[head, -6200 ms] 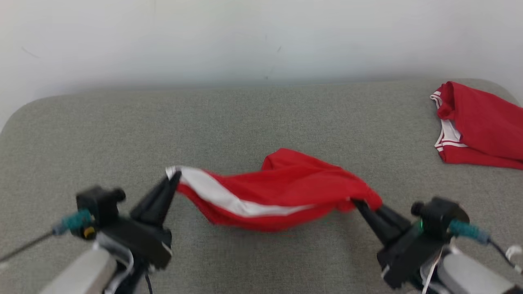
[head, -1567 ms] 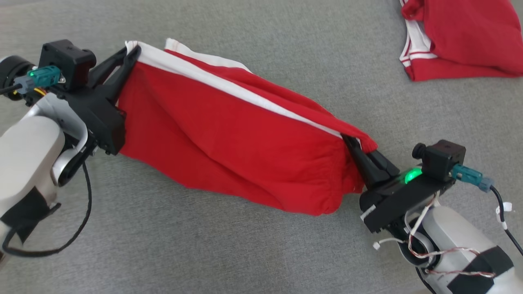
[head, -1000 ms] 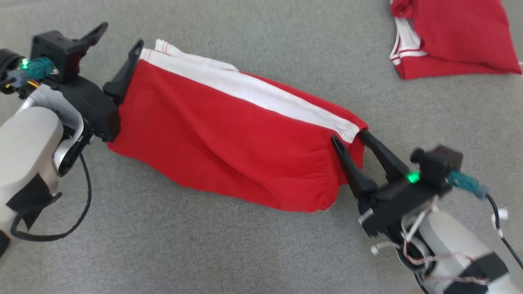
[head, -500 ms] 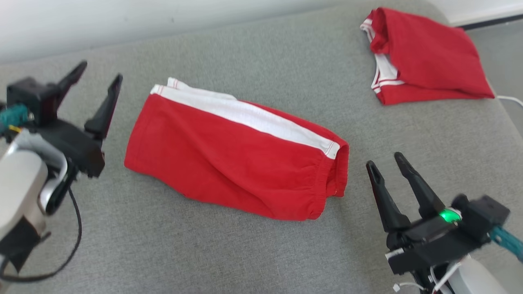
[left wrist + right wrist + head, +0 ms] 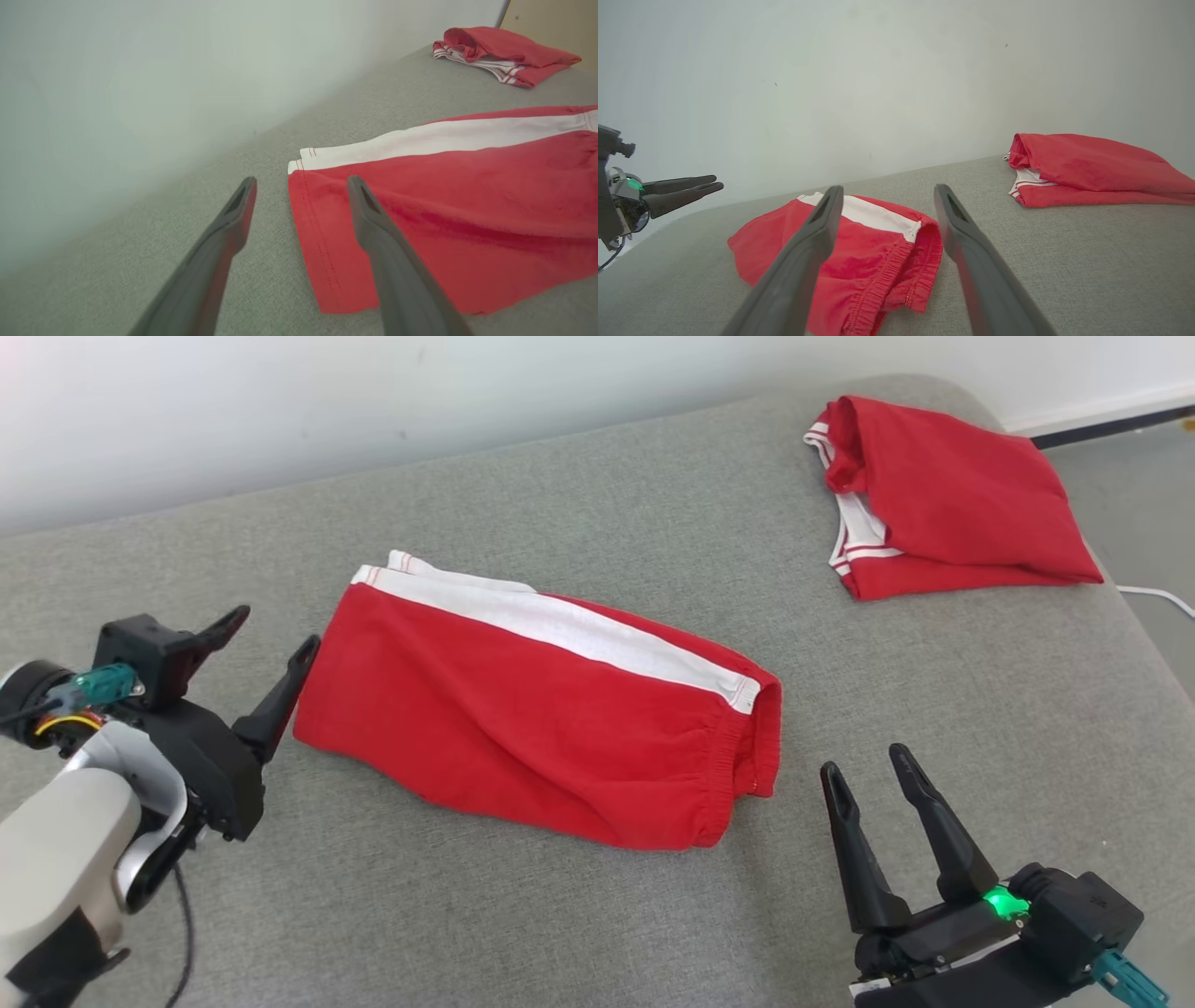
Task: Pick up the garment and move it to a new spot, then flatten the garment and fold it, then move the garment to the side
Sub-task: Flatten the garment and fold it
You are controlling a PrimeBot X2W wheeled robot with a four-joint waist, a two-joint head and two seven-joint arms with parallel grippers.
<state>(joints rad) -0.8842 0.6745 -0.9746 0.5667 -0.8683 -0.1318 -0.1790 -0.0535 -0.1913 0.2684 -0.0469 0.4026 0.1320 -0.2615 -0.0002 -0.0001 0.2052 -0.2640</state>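
Observation:
The garment [image 5: 532, 709] is a pair of red shorts with a white side stripe, lying flat and folded in half on the grey cushion [image 5: 597, 915], stripe toward the wall. It also appears as the garment [image 5: 444, 205] in the left wrist view and the garment [image 5: 859, 252] in the right wrist view. My left gripper [image 5: 275, 630] hovers open just off the leg-hem end, holding nothing. My right gripper [image 5: 864, 761] stands open a short way from the waistband end, empty.
A second red garment [image 5: 943, 495] with white trim lies folded at the cushion's far right corner. A pale wall [image 5: 373, 392] runs along the back edge. Floor and a white cable [image 5: 1158, 597] lie beyond the right edge.
Both grippers let go of the shorts a few seconds ago and have drawn back from them. The shorts now rest flat on the cushion. The head camera has risen and turned.

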